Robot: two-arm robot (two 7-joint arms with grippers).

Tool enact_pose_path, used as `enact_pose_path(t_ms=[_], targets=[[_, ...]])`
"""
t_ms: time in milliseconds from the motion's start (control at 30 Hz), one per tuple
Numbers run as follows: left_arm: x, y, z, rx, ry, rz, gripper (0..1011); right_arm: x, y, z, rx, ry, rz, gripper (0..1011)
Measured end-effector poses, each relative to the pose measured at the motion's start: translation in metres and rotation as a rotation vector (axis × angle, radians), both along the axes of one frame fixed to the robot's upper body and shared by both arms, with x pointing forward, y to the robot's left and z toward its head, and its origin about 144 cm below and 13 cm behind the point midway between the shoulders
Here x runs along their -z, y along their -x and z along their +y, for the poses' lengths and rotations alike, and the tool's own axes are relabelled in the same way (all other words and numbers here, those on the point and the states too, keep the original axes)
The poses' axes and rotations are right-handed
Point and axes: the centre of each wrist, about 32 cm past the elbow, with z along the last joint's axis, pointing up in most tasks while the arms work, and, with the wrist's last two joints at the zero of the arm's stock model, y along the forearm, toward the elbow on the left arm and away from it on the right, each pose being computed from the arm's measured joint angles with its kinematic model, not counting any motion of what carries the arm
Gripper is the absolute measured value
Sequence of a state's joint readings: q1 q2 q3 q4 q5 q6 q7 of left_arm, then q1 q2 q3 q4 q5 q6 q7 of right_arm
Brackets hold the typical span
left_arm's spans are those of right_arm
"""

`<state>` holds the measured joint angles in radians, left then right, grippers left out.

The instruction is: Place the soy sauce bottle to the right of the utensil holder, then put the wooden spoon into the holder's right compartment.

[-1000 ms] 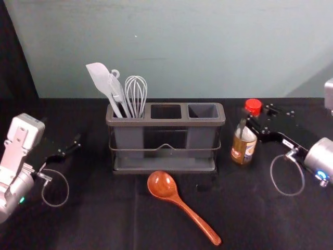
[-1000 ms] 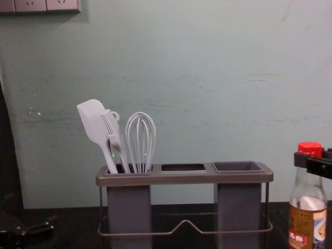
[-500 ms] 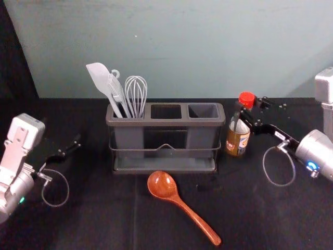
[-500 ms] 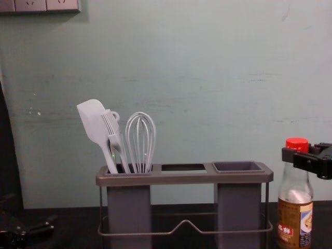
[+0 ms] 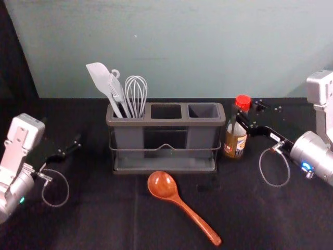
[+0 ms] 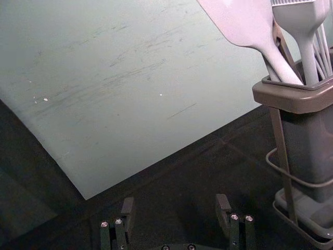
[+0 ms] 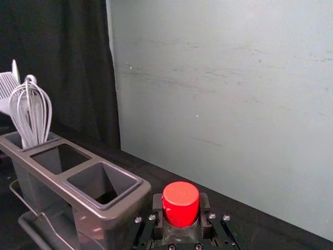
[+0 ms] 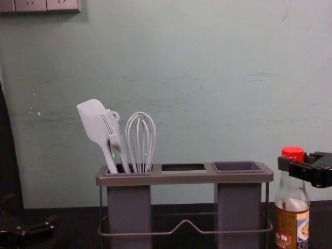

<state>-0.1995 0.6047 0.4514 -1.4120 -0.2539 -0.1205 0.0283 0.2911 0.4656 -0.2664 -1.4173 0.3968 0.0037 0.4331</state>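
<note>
Red-capped glass soy sauce bottle [image 5: 235,142] is upright just right of the grey three-compartment utensil holder [image 5: 165,123], neck held by your right gripper [image 5: 243,111]. Your left gripper [image 5: 64,141], parked left, gapes wide; the reddish-brown wooden spoon [image 5: 180,202] lies in front.

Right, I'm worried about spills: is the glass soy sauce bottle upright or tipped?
Upright: the clear glass bottle has its red cap on top, sides vertical.

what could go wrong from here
The right tool grips the soy sauce bottle up at its neck, so the bottle might swing or tip if let go before its base sits flat. It is very close to the right end of the utensil holder, so a slight drift left could knock the holder. Later, lowering the wooden spoon into the right compartment might bump the bottle.
</note>
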Motion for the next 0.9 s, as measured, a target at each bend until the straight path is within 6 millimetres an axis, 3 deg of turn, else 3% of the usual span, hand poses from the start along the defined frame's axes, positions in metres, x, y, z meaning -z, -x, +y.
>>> enact_pose_path(t_ms=[567,900], targets=[[0.0,0.0,0.0,0.0,0.0,0.0,1012,0.0039,0.001,0.0,-0.002,0.01,-0.003,386],[0.0,0.0,0.0,0.0,0.0,0.0,1012,0.0035,0.001,-0.0003,-0.001,0.008,-0.003,700]])
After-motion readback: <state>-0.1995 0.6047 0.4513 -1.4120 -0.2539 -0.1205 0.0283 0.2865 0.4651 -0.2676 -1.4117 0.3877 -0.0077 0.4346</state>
